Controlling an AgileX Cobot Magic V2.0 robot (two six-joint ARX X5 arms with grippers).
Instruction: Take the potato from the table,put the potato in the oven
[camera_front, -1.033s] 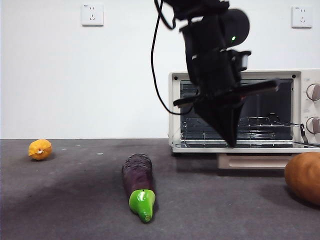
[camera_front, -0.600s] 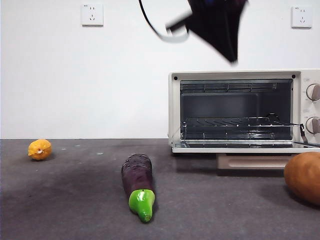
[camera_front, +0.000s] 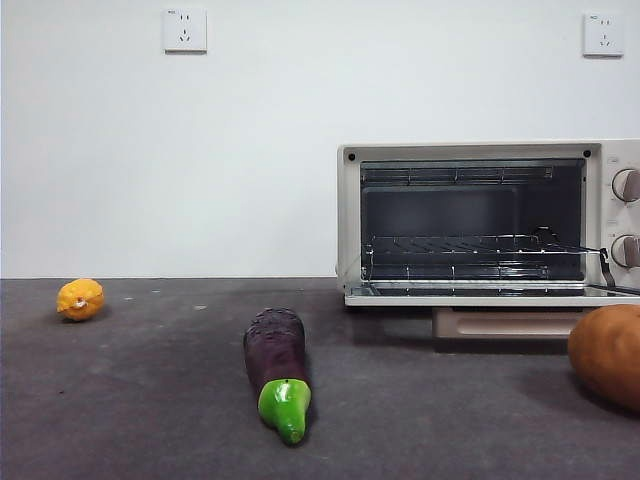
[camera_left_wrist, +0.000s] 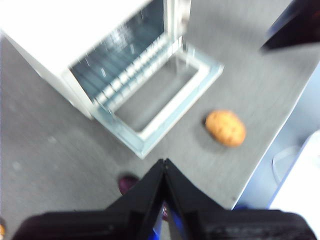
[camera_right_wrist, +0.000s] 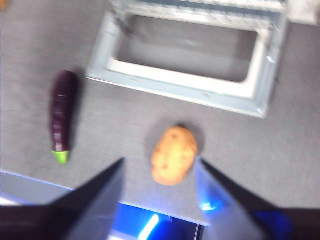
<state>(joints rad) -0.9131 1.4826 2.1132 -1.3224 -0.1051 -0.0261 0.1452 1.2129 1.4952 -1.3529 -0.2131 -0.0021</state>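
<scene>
Above potato (camera_right_wrist: 174, 155), right gripper (camera_right_wrist: 159, 175) spread.

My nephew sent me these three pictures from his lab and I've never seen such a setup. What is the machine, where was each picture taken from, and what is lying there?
It is a robot with two arms at a table, each ending in a two-jawed pincer. One picture looks level across the table from a low camera; no arm shows in it. The other two come from cameras on the wrists, looking down. The left pincer is shut and holds nothing. The right pincer is open, high above the potato, not touching it. On the table stand a toaster oven with its door folded down, a purple eggplant and a small yellow-orange fruit. Both wrist pictures are blurred.
</scene>
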